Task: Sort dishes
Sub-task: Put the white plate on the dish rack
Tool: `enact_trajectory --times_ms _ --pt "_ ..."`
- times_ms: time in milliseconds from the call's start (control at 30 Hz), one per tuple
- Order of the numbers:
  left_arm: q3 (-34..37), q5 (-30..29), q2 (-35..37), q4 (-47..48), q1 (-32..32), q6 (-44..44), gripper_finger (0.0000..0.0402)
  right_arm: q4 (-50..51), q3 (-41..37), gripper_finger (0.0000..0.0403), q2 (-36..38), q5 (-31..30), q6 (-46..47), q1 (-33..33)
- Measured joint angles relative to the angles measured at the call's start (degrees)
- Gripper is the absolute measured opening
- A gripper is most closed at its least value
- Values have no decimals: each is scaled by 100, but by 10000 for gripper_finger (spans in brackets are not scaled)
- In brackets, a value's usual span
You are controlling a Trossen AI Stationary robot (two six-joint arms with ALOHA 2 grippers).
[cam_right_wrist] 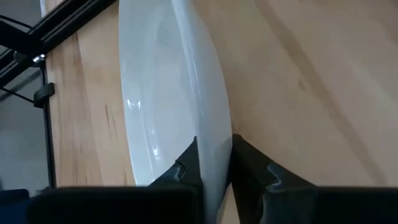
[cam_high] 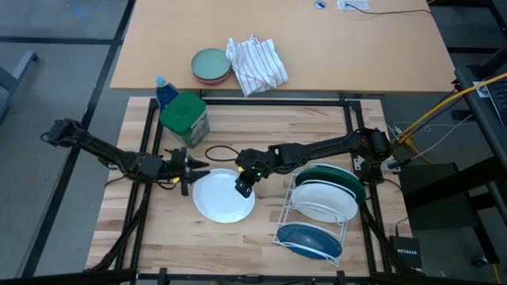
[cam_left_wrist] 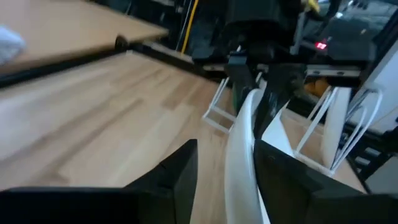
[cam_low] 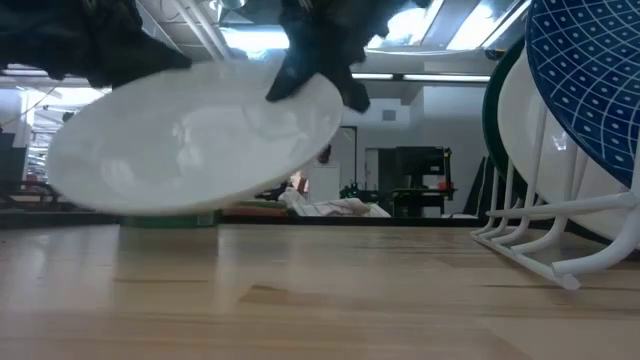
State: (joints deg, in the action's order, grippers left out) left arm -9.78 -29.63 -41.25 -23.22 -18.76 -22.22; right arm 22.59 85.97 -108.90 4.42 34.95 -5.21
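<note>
**White plate gripped at its right rim above the table**

Item: white plate (cam_high: pixel 223 198), centre of the high view, lower middle. The left gripper (cam_high: pixel 188 170) is opening at its left rim; the right gripper (cam_high: pixel 242 187) clasps its right rim.

Left wrist view: plate (cam_left_wrist: pixel 239 162) edge-on, sitting between that arm's dark fingers (cam_left_wrist: pixel 180 171), with the right gripper (cam_left_wrist: pixel 255 102) clamped on the far rim.

Right wrist view: fingers (cam_right_wrist: pixel 186 168) pinch the plate's rim (cam_right_wrist: pixel 208 124) over bare wood.

Low view only: the plate (cam_low: pixel 195 135) is tilted and clear of the tabletop (cam_low: pixel 300 300), its right side higher.

Rack (cam_high: pixel 317 218), lower right of the high view: holds the dark green plate (cam_high: pixel 341 176), a second white plate (cam_high: pixel 325 202) and the blue patterned plate (cam_high: pixel 310 239), all on edge.

Writing: a black box (cam_high: pixel 407 252) at the lower right edge reads "NETGEAR".

Other: green-lidded jar (cam_high: pixel 184 117), upper left of the frame.
</note>
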Motion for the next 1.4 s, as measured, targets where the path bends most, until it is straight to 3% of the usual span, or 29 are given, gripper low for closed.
enact_trajectory --times_ms 500,900,1100,1400 --pt "7 -24 2055 121 4 799 153 2243 2082 50 2 -457 -684 -135" --pt "15 -381 3403 2499 4 86 153 4248 3928 50 9 -1046 -693 -729" --pt "15 -432 3687 2855 4 161 153 5298 4905 50 13 -1515 -678 -1038" --pt "15 -591 3717 3367 4 318 153 6041 4802 50 434 -1829 -325 -1534"
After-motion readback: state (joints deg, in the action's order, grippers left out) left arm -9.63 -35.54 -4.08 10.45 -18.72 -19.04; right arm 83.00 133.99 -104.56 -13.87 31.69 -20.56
